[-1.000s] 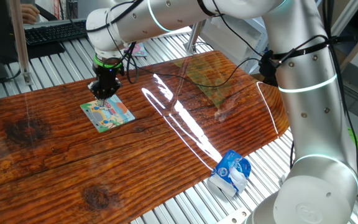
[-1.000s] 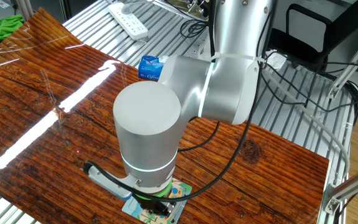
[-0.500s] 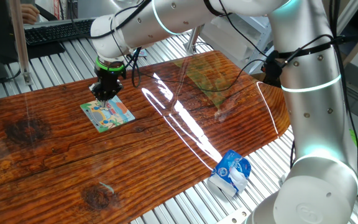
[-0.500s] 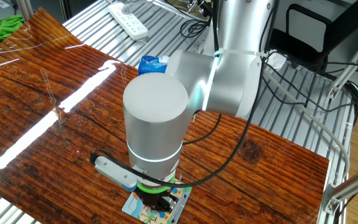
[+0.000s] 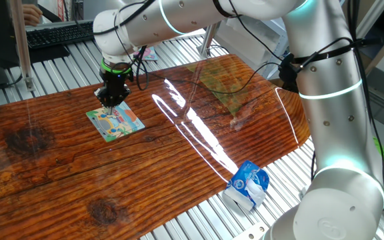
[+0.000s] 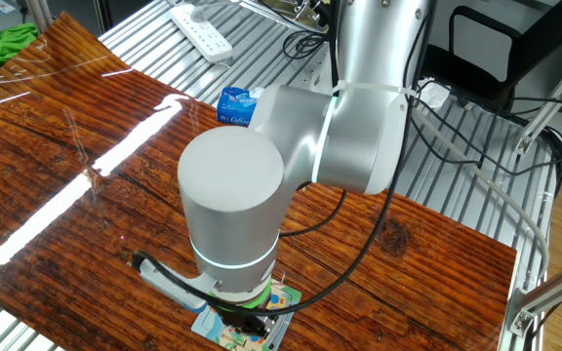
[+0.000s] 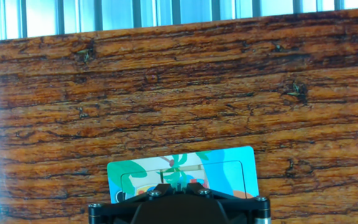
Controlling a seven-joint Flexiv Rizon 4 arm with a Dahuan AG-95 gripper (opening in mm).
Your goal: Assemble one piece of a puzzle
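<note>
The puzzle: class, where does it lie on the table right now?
In one fixed view the puzzle lies flat on the wooden table's left part, directly beneath the gripper.

The arm [image 5: 325, 100] is built of thick, glossy silver-grey cylinders joined by rounded elbows, each joint ringed by a thin band that glows pale turquoise-white. In the other fixed view the nearest segment ends in a flat, matt grey circular cap [image 6: 230, 174]. Black cables [image 5: 259, 50] run loosely along the outside of the links, gathering at a black clamp on the upright column. Just above the pincer [image 5: 112, 101], a bright green ring [image 5: 114, 67] circles the wrist. The pincer itself is black and tapers to a narrow tip. From the hand view its body is a dark block [image 7: 179, 204] with small silver screw heads along its upper edge.
</note>
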